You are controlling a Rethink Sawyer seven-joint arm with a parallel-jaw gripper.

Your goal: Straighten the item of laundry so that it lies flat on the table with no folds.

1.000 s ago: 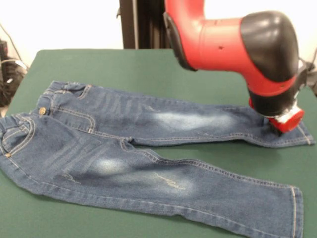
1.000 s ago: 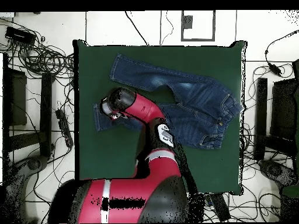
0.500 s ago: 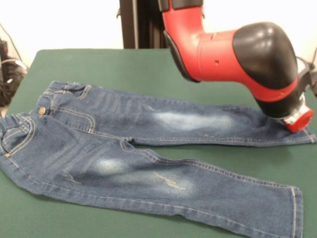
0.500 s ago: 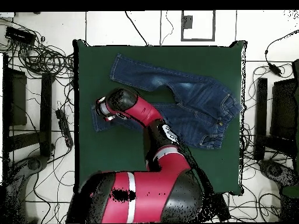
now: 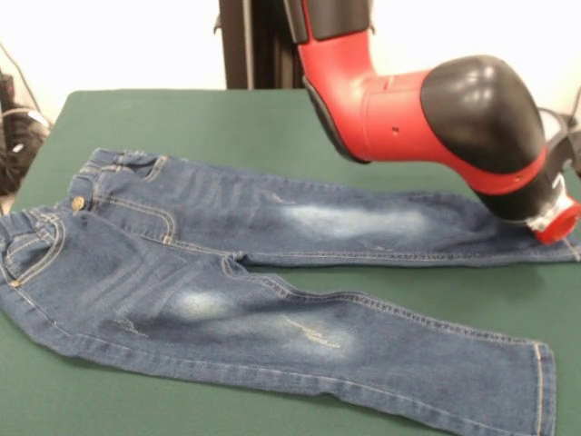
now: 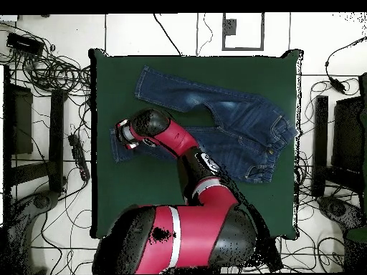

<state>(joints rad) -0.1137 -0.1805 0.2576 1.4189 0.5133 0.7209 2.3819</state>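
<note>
Mostly, the jeans (image 5: 272,272) were spread flat on the table (image 5: 227,118), only the hem under the gripper (image 5: 556,222), whose state could not be told, judged unfinished.

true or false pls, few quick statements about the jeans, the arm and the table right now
1. The jeans lie spread on the green table with both legs apart. True.
2. The arm's end is over the waistband. False: it is at the hem of the far leg.
3. The waistband is at the picture's left in the front view. True.
4. The jeans hang over the table's edge. False: they lie wholly on the table in the overhead view.
5. A second garment lies on the table. False: only the jeans.
</note>
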